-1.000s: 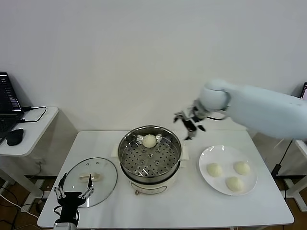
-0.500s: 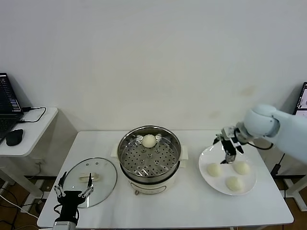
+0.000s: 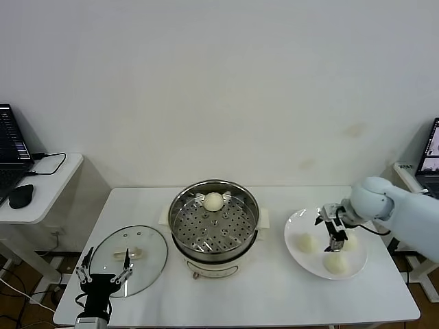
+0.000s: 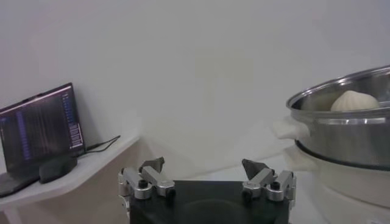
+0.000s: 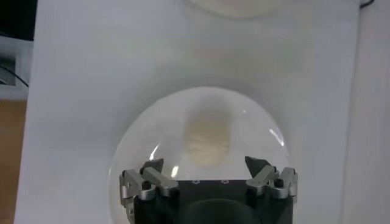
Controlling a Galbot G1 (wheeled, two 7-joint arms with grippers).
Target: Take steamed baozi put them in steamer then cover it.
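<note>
Hovering right claw (image 3: pixel 335 232) open over plate's (image 3: pixel 300 260) steamed baozi (image 3: pixel 335 263)

Bright, even light; blurred right wrist view

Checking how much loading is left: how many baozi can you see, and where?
4. One baozi sits in the steamer. Two lie bare on the plate, at and; a fourth is partly hidden behind the right pincer.
</note>
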